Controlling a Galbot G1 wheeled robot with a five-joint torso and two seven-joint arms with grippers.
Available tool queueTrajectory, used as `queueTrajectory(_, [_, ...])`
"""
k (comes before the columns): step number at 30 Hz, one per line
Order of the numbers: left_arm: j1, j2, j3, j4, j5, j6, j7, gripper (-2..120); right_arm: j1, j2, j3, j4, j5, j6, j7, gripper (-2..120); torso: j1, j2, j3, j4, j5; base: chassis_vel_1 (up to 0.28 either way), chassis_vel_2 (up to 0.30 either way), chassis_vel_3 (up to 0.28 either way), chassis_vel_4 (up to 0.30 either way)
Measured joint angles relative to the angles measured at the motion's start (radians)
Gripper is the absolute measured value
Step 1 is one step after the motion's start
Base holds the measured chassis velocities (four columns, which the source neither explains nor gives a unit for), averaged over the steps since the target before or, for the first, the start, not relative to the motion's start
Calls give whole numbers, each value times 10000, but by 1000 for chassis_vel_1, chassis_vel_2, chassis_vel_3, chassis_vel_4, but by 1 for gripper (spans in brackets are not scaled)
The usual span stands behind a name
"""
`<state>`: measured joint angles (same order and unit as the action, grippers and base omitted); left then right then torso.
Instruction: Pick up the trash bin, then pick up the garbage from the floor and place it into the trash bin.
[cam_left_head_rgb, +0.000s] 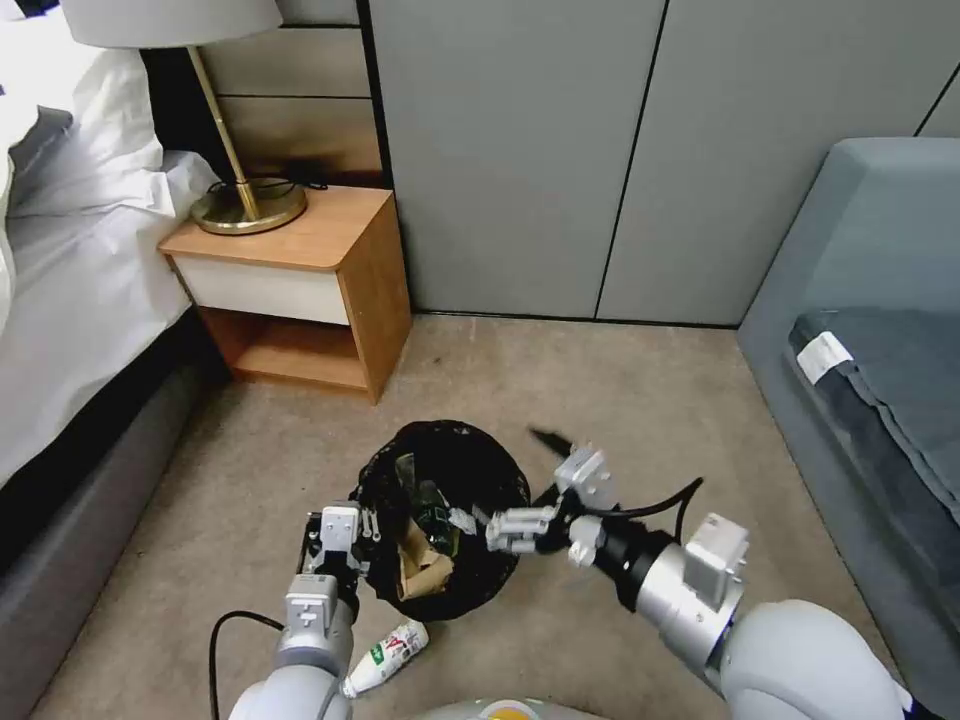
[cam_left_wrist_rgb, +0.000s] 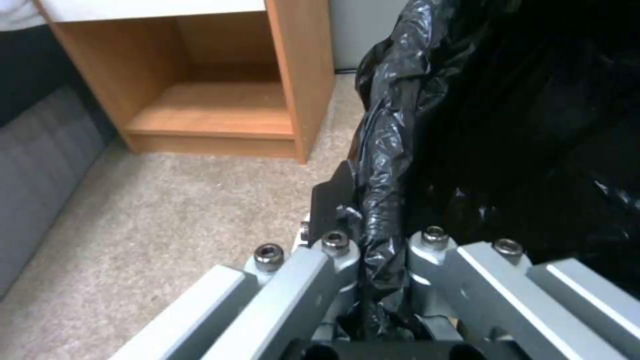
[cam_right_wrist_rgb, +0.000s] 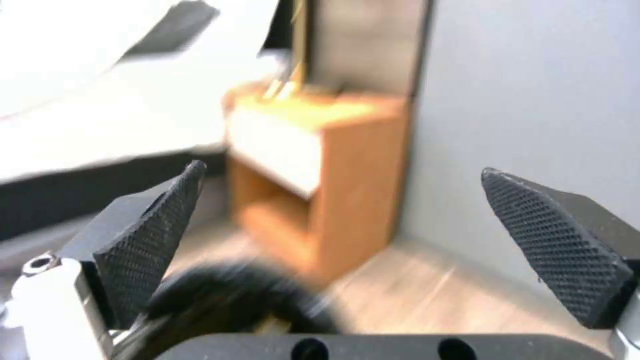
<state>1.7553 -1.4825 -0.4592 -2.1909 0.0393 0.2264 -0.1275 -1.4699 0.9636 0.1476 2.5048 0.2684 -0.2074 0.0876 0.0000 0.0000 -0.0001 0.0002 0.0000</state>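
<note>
The round trash bin lined with a crinkled black plastic bag (cam_left_head_rgb: 445, 520) was held above the beige carpet near the robot, a little right of the wooden bedside cabinet (cam_left_head_rgb: 300, 290). The left gripper (cam_left_head_rgb: 340, 545) was at the bin's left rim, and in the left wrist view its fingers (cam_left_wrist_rgb: 333, 200) were clenched on the folded black bag and the rim. The right gripper (cam_left_head_rgb: 545, 470) hovered at the right side of the bin's mouth with its two black textured pads (cam_right_wrist_rgb: 153, 235) spread wide and nothing between them. Inside the bin lay a piece of crumpled brown paper (cam_left_head_rgb: 420, 570) and something dark green that I could not identify. A small white plastic bottle with a red and green label (cam_left_head_rgb: 385, 655) lay on the carpet just near the bin, beside the left arm. I judged that the step in hand was the collecting of garbage, with the bin already lifted, and that one piece had probably just been released. The next move would call for lowering the free right gripper to the bottle, which lies low and partly under the bin and the left arm, so the approach seems awkward. The white wall of the bin was hidden by the bag, and the right wrist view was too smeared to show the bin's contents.
</note>
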Motion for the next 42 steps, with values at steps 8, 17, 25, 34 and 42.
queueTrajectory(8, [5, 17, -109, -168, -220, 38, -60, 1, -1297, 1955, 718, -1675, -2370, 3047, 462, 100, 0, 0, 1, -3, -1, 0, 0, 0, 0])
queueTrajectory(17, [33, 9, -151, -285, -439, 70, -189, 1, -1669, 3009, 1091, -2971, -2616, 4572, 559, 100, 0, 0, 1, -2, -1, 0, 0, 0, 0])
queueTrajectory(25, [41, 7, -182, -289, -499, 76, -220, 1, -1423, 3392, 1281, -3713, -2769, 5045, 504, 100, 0, 0, 1, -2, -1, 0, 0, 0, 0])
queueTrajectory(34, [24, -10, -186, -311, -494, 87, -215, 1, -1147, 3379, 1398, -3845, -2564, 5026, 501, 100, 0, 0, 1, -2, -1, 6, 12, 9, 8])
queueTrajectory(42, [18, -29, -214, -368, -480, 93, -203, 1, -964, 3329, 1464, -3894, -2436, 4976, 473, 100, 0, 0, 2, -2, 0, 61, 69, 66, 66])
